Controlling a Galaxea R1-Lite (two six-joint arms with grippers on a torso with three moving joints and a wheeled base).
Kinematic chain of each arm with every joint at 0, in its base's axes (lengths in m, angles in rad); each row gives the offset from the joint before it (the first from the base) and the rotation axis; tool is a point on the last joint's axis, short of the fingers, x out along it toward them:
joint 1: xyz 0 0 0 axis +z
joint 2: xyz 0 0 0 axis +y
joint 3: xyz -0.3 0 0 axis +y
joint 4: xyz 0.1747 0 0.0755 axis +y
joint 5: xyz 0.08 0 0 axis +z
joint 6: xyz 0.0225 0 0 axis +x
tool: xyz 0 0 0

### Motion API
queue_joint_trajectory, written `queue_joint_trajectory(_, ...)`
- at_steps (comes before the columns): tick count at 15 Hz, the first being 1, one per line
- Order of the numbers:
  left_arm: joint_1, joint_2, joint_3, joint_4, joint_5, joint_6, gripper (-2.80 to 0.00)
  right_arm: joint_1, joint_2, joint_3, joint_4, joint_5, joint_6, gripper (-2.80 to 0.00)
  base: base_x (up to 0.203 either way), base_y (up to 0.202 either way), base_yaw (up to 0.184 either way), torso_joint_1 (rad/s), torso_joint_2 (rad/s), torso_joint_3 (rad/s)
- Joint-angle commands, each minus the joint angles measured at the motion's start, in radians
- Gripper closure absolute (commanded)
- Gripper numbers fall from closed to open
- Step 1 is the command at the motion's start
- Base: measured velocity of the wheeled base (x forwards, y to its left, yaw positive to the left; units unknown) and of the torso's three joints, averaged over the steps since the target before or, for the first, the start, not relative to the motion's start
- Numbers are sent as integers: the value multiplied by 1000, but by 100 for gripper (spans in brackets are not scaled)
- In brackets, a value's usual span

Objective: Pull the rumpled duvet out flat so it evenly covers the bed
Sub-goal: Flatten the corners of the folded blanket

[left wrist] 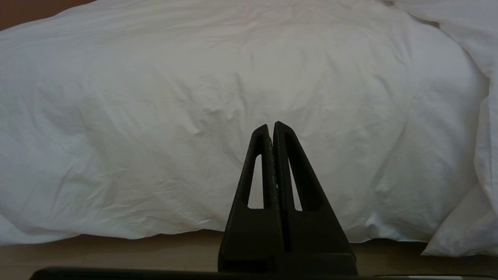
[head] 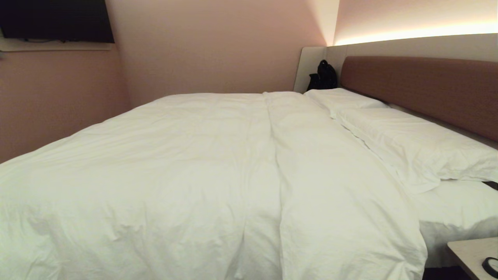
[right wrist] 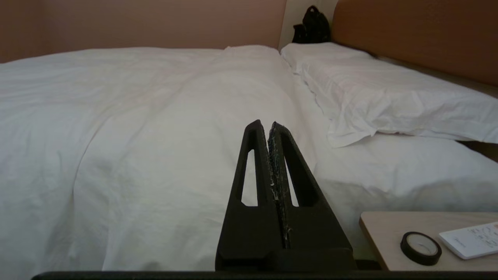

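The puffy white duvet [head: 186,167] lies spread over most of the bed, softly wrinkled, with a long lengthwise fold [head: 274,155] running down it. Its near edge hangs over the side of the bed toward the floor [left wrist: 175,217]. The bed's reddish-brown headboard [head: 420,89] stands at the right. Neither arm shows in the head view. My left gripper [left wrist: 271,125] is shut and empty, held low in front of the duvet's [left wrist: 194,97] hanging side. The right gripper [right wrist: 263,123] is also shut and empty, pointing across the duvet [right wrist: 155,116] toward the pillows.
Two white pillows [head: 389,128] lie along the headboard, with bare sheet [head: 455,210] below them. A bedside table [head: 472,252] stands at the near right with a black tape roll [right wrist: 421,248] and a white card [right wrist: 470,239]. A black bag [head: 323,76] sits in the far corner.
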State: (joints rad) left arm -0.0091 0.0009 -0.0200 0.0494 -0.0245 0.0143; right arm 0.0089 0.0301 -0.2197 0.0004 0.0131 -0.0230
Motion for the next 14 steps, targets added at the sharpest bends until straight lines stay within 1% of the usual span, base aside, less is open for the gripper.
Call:
queue_joint_trajectory(1, 0, 0, 0, 0, 0, -5, 0, 0, -27, 25, -27, -4, 2, 0, 0, 0, 0, 0, 0, 0)
queue_joint_trajectory(3, 0, 0, 0, 1, 0, -5, 0, 0, -27, 38, -26, 1, 2, 0, 0, 0, 0, 0, 0, 0)
queue_joint_trajectory(11, 0, -1, 0, 1, 1, -8, 0, 0, -27, 183, -24, 12, -49, 0, 0, 0, 0, 0, 0, 0)
queue_joint_trajectory(14, 0, -1, -1, 1, 1, -7, 0, 0, -27, 216, -24, 11, -51, 0, 0, 0, 0, 0, 0, 0)
